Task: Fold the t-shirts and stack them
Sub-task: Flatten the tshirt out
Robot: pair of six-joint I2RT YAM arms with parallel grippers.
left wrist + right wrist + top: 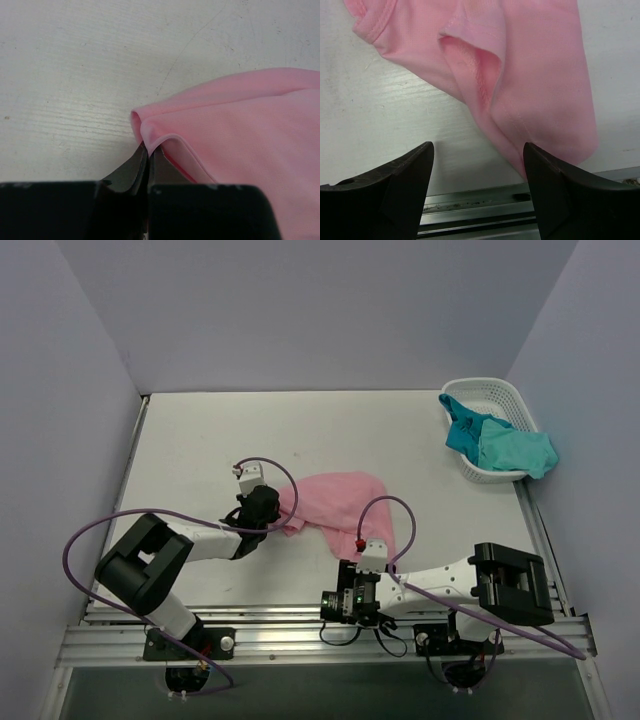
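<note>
The left fingers (131, 172) are pinching a thin fold of the pink t-shirt (340, 500) lying bunched on the counter (200, 440), right fingers (412, 165) hanging spread and empty — pulling now is probably risking that hem slipping free

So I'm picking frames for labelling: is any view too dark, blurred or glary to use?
Top view: even soft light, no glare, pink shirt sharp. Left wrist view: table grain and shirt fold crisp, left gripper a near-black shape without detail. Right wrist view: shirt slightly soft, right gripper equally dark, faint shadow under the cloth. All usable.
</note>
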